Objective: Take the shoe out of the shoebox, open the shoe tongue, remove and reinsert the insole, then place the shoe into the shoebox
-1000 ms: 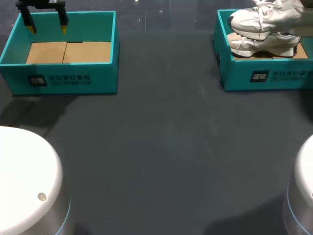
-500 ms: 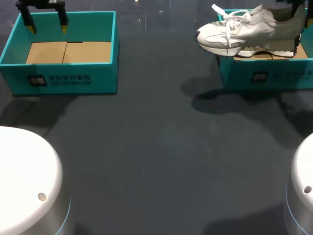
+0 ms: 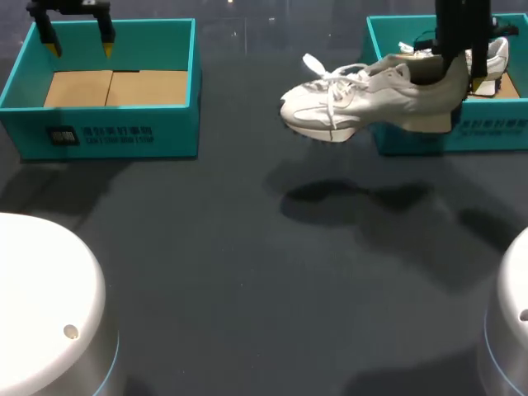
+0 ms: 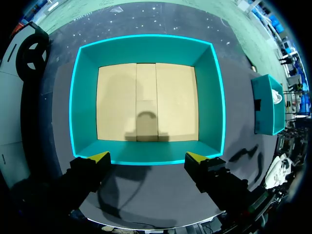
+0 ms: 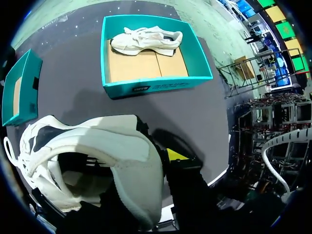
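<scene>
2 boxes, 2 shoes; 1 in R claw.

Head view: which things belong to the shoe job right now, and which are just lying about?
Job: white shoe, gripped at its heel by the right end effector; right shoebox.
Lying about: second shoe in that box; empty left shoebox, left end effector above it.

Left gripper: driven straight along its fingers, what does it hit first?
Probably the empty shoebox: its cardboard floor lies straight ahead of the left gripper. The open fingertips hang close over one teal wall, so they might clip that rim first; depth is unclear.
</scene>
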